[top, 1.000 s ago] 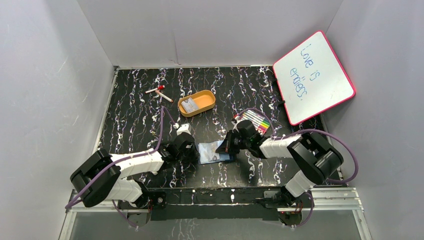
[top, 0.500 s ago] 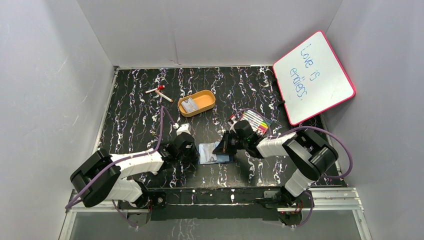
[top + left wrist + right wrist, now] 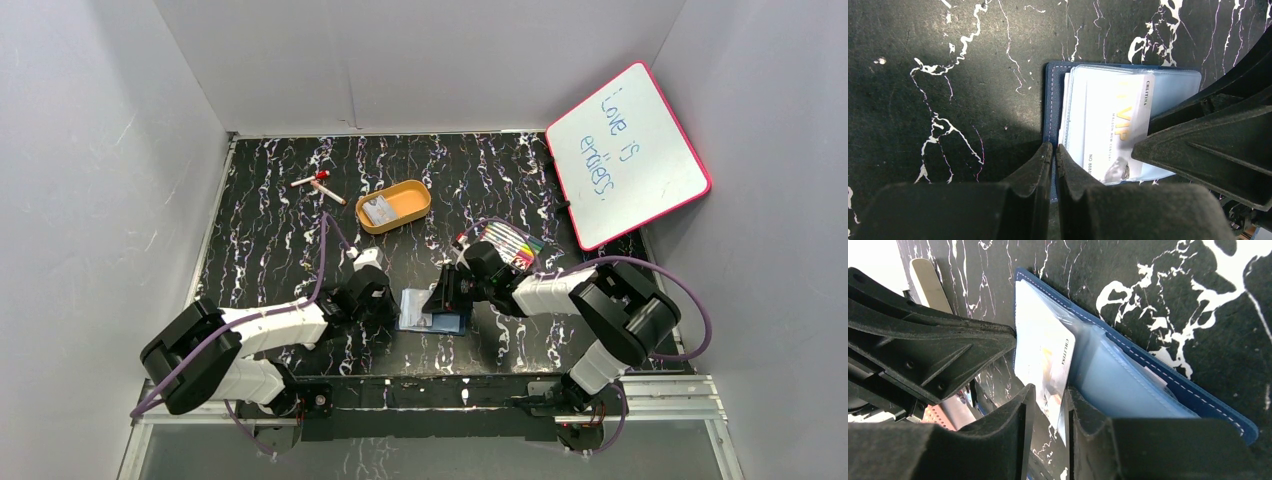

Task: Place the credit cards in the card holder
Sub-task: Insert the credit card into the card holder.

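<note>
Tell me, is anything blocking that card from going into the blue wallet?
Nothing visible. The right pincer holds the credit card directly against the card holder's clear slots; the left pincer pinches the holder's edge.

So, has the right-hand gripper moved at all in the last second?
Yes: the right gripper has crept left, away from the marker pack and further over the card holder.

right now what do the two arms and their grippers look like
Both arms match: the left arm and right arm have white link shells with bulky black joint housings, and a purple cable loops along each. The left gripper and right gripper each have two matte black, wedge-shaped plastic fingers with ribbed bracing. No markings are visible.
</note>
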